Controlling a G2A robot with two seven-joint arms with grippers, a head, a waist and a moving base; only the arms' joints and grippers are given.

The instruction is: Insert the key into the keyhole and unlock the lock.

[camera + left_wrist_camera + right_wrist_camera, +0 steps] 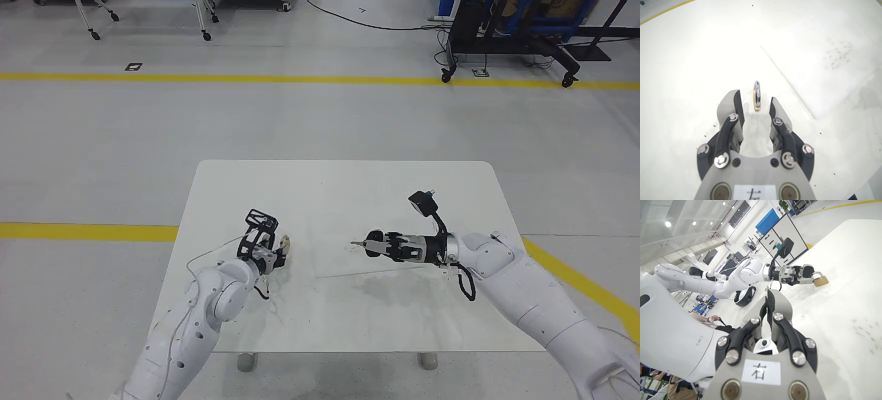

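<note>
The left pincer hangs released over the white counter. Its fingers flank the brass padlock without touching it, and the padlock stands on edge just beyond the tips. Well apart, the right pincer is clenched on the slim key. The padlock likely needs a firm grasp on its shackle, held steady and turned to face the key, before any insertion.
</note>
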